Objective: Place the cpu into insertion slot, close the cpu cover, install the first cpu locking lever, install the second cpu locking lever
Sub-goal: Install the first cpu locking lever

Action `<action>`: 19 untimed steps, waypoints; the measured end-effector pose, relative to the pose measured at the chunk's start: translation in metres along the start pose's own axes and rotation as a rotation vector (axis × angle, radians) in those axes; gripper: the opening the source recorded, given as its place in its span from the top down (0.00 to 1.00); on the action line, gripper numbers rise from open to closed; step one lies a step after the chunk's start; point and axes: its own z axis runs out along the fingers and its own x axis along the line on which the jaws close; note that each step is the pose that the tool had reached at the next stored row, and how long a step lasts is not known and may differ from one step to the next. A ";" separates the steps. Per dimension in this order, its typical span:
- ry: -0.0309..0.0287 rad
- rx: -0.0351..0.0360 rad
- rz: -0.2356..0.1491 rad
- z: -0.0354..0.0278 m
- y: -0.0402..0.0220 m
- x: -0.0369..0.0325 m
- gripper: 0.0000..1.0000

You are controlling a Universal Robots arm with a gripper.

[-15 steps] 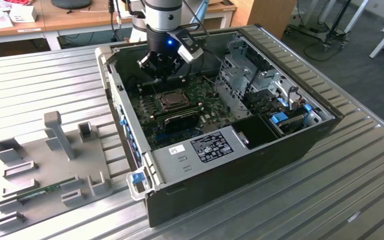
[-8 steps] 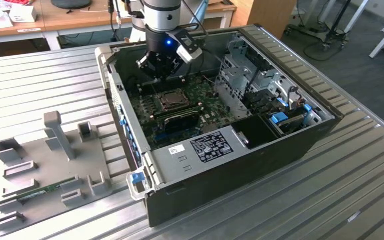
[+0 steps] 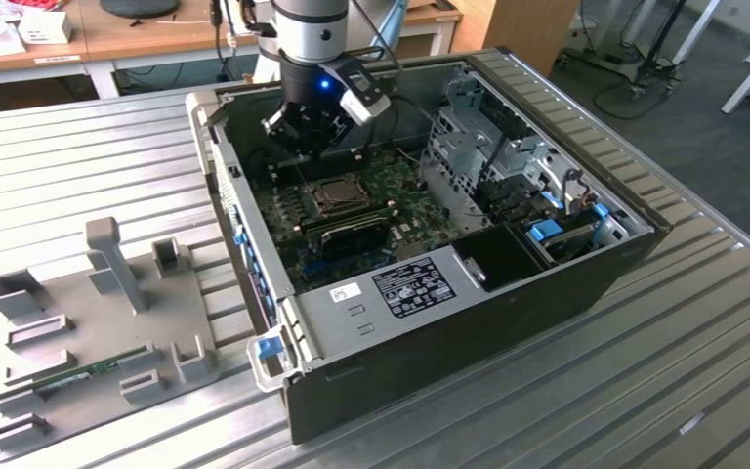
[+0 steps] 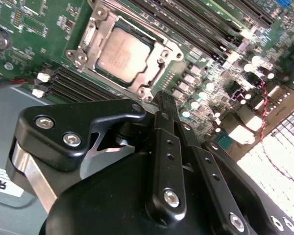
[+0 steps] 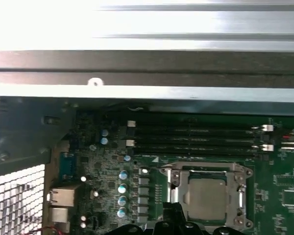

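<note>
The cpu [image 4: 123,54] lies flat in the insertion slot [image 3: 336,193] on the green motherboard [image 3: 395,186], inside the open computer case. The cpu cover [image 4: 160,48] lies down around the chip, its silvery frame bordering the metal top. In the first wrist view the cpu [image 5: 208,196] shows with the cpu cover [image 5: 213,171] framing it and thin metal levers [image 5: 172,190] along its sides. My gripper [image 3: 308,147] hangs above the board, just beside the slot. Its black fingers meet at the tip [image 4: 165,100], shut with nothing held; the gripper [image 5: 174,211] also shows close to the cover's edge.
Long black memory slots [image 5: 196,139] run beside the socket. The case wall [image 3: 226,176] and the drive cage [image 3: 479,156] hem in the board. A grey fixture plate [image 3: 102,322] with a memory stick [image 3: 82,376] lies on the metal table at the exterior view's left.
</note>
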 end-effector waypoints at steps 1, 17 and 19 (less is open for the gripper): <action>0.0000 0.0000 0.000 0.0001 0.0001 0.0022 0.89; -0.0054 -0.0072 -0.001 0.0003 0.0004 0.0167 0.89; -0.0080 -0.0154 -0.002 0.0005 0.0005 0.0185 0.89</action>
